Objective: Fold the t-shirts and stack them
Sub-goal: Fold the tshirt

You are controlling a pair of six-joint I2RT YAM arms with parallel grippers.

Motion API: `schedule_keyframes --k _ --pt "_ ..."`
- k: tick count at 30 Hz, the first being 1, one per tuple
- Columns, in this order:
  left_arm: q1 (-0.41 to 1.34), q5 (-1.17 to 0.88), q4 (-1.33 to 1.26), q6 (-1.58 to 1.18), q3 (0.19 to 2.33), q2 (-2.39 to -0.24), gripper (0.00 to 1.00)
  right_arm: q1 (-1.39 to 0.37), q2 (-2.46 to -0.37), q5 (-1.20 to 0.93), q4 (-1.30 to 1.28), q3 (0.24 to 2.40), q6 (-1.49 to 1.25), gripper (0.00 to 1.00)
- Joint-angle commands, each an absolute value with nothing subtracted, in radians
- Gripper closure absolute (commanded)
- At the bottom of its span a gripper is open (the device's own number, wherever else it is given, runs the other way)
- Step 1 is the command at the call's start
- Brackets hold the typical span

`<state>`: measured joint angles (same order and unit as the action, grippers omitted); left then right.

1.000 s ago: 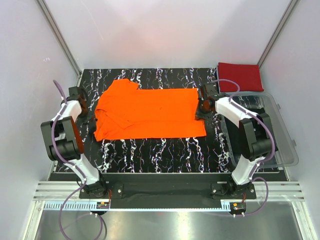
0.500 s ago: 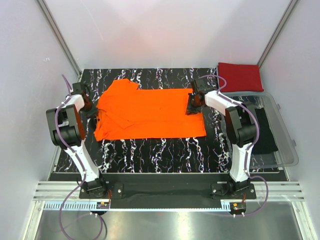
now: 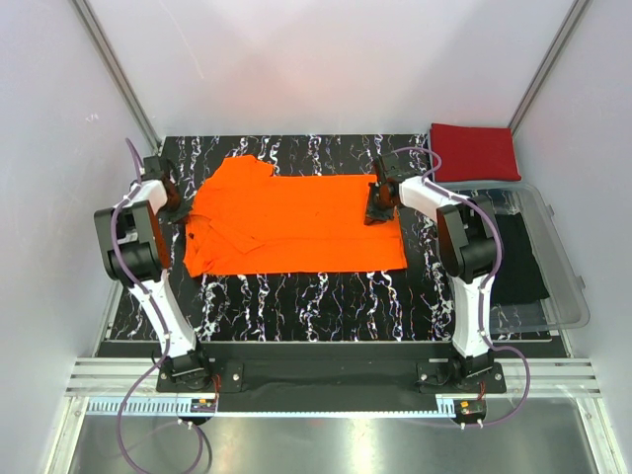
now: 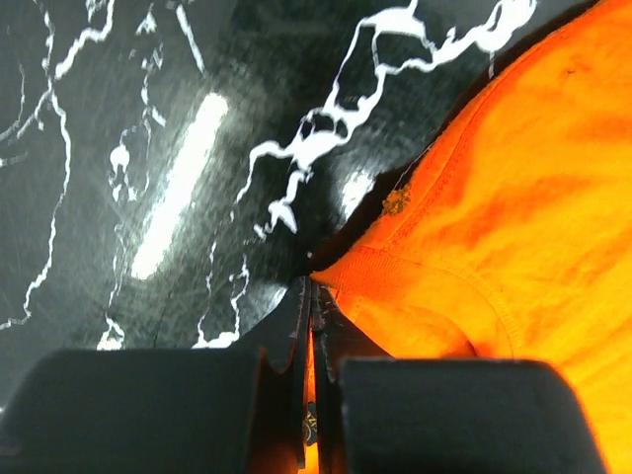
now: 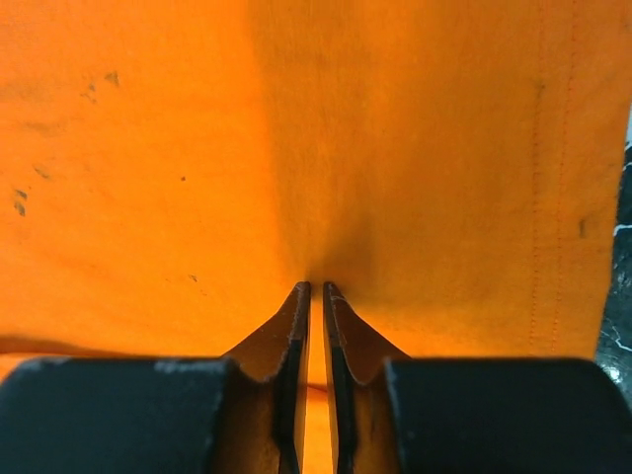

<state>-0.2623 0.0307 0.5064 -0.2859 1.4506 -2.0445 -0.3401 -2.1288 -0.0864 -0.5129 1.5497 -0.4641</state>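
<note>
The orange t-shirt (image 3: 296, 222) lies spread flat across the black marbled table (image 3: 296, 286), with one part folded over at its left. My left gripper (image 3: 181, 209) is at the shirt's left edge. In the left wrist view it (image 4: 314, 288) is shut on a hemmed corner of the orange cloth (image 4: 494, 197). My right gripper (image 3: 375, 211) rests on the shirt's right end, about midway between the back and front corners. The right wrist view shows it (image 5: 316, 288) shut and empty over the orange fabric (image 5: 197, 148). The red t-shirt (image 3: 474, 151) lies folded at the back right corner.
A clear plastic bin (image 3: 553, 296) stands at the right side of the table, with a black cloth (image 3: 518, 259) inside it. White walls and metal frame posts (image 3: 118, 74) close in the back and sides.
The left jaws have closed on the shirt's left edge. The right gripper has moved left and back over the shirt's right end. Both arms have swung towards the back.
</note>
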Motion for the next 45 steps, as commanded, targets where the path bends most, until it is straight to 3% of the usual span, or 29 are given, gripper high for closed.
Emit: schedule_keyframes --k 1,12,14,15,18,21,27,29,36,39,42,45 --pt "-0.247 0.099 0.505 -0.255 1.5 -2.08 1.0 -0.333 -2.157 -0.023 -0.505 1.598 -0.475 0.84" --pt "-0.187 0.346 0.629 -0.229 1.709 -2.206 0.99 -0.308 -2.201 0.048 -0.54 1.614 -0.503 0.85" --pt "-0.18 0.394 0.637 -0.236 1.716 -2.191 0.88 -0.308 -2.2 0.052 -0.548 1.621 -0.505 0.85" --pt "-0.176 0.397 0.643 -0.241 1.723 -2.183 0.75 -0.31 -2.194 0.049 -0.554 1.623 -0.506 0.85" --pt "-0.169 0.393 0.699 -0.264 1.733 -2.116 0.68 -0.308 -2.166 0.028 -0.569 1.641 -0.5 0.85" --pt "-0.157 0.411 0.748 -0.282 1.704 -2.005 0.67 -0.308 -2.123 0.025 -0.615 1.675 -0.494 0.85" --pt "-0.156 0.324 0.764 -0.373 1.461 -1.732 0.67 -0.324 -1.987 0.003 -0.64 1.605 -0.515 0.84" --pt "-0.155 0.209 0.761 -0.391 1.369 -1.659 0.69 -0.344 -1.956 0.003 -0.64 1.54 -0.52 0.84" --pt "-0.158 -0.023 0.72 -0.428 1.135 -1.543 0.83 -0.383 -1.867 -0.049 -0.598 1.368 -0.518 0.84" --pt "-0.158 -0.011 0.715 -0.452 1.068 -1.513 0.82 -0.388 -1.853 -0.064 -0.572 1.324 -0.515 0.84" --pt "-0.16 0.024 0.7 -0.494 1.011 -1.477 0.7 -0.39 -1.847 -0.072 -0.561 1.301 -0.512 0.84" --pt "-0.19 0.021 0.643 -0.558 0.924 -1.41 0.71 -0.39 -1.848 -0.074 -0.548 1.287 -0.509 0.84"
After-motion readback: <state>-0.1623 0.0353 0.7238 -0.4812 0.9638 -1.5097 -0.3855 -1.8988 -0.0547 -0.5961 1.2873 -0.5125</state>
